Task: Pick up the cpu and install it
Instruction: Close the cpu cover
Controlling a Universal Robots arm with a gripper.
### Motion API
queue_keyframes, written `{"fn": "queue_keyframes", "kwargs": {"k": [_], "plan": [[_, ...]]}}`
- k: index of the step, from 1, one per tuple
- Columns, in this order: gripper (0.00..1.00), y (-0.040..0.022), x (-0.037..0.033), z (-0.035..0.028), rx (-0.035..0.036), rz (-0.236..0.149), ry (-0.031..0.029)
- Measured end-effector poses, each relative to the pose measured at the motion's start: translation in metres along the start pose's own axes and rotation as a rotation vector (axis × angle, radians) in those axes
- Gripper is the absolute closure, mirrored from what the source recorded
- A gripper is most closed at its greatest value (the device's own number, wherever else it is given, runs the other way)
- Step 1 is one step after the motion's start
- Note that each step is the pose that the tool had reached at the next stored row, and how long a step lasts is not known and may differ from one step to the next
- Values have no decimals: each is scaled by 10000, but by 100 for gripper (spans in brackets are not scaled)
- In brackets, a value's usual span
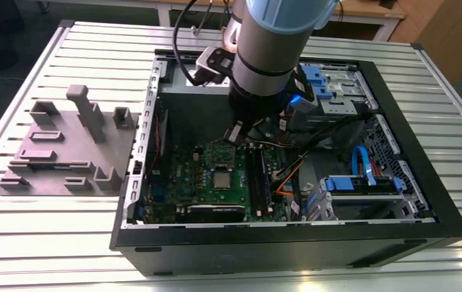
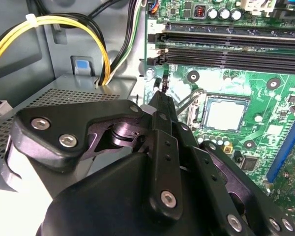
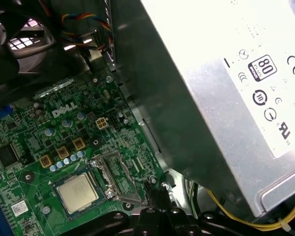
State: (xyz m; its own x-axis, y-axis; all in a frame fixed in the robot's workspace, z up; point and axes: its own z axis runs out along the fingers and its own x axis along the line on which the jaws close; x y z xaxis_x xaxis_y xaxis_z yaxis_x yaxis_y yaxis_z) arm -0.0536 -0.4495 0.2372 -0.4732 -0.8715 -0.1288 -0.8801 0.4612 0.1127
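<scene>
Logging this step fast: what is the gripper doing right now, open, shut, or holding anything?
Gripper: shut, holding nothing; the small square silver-topped cpu sits in the motherboard socket.

We see the arm (image 1: 267, 45) as a thick grey cylinder ringed by a pale blue band, with black cables looping along its side. The gripper (image 2: 163, 105) is matte black, its linked plates fastened by silver screws.
</scene>
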Motion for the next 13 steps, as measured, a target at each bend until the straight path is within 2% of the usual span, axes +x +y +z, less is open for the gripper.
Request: {"fn": "queue_keyframes", "kwargs": {"k": [13], "plan": [[89, 12, -2, -48, 1, -56, 23]]}}
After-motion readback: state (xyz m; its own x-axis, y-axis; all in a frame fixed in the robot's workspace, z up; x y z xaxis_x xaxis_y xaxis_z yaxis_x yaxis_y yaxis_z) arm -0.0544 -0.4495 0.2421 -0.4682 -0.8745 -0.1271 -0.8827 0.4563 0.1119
